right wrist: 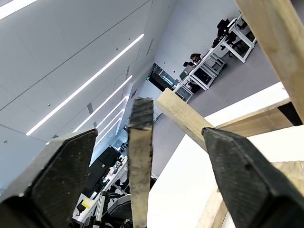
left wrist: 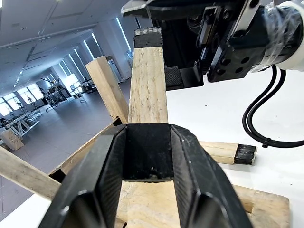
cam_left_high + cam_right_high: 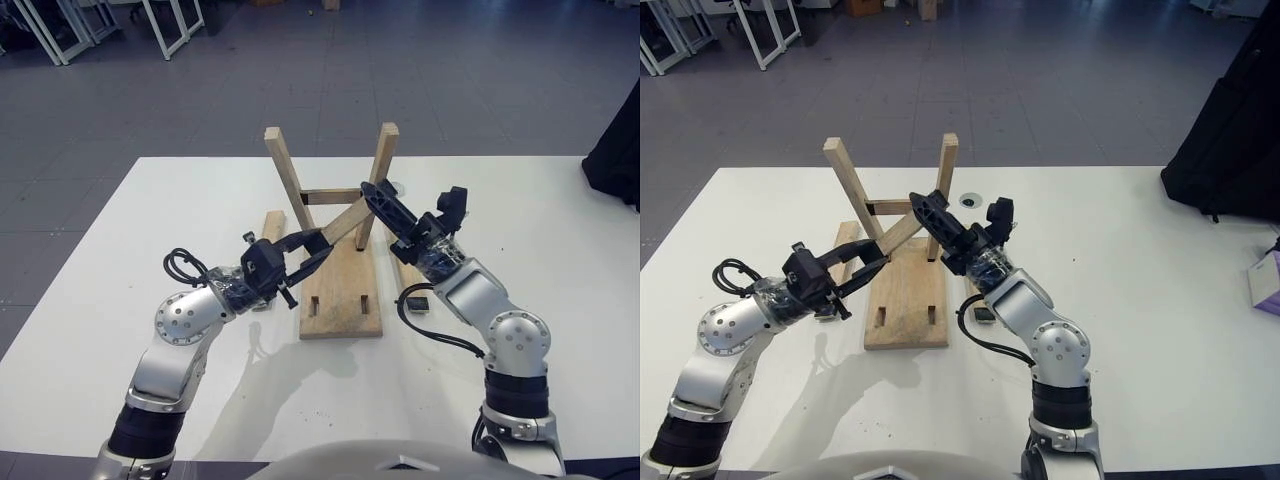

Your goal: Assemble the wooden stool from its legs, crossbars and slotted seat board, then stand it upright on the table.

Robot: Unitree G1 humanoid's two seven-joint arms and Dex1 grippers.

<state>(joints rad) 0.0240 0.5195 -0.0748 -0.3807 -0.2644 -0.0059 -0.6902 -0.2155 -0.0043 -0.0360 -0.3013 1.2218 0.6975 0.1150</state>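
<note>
While the slotted seat board [image 3: 340,295] lies flat on the table [image 3: 120,260] with two standing legs [image 3: 285,175] at its far end, the left gripper [image 3: 318,247] holds a slanting loose crossbar [image 3: 348,222] above it. Left wrist: jaws clamped tight on that wood. Right wrist: the right gripper [image 1: 147,137] has its jaws gaping wide, crossbar tip between, touching neither.

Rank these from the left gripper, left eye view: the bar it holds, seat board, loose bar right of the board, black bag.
1. wooden bar: clamped in the left gripper.
2. seat board: flat on the table, right beside it.
3. loose bar: past the board's right edge.
4. black bag: beyond the table, far right.
</note>
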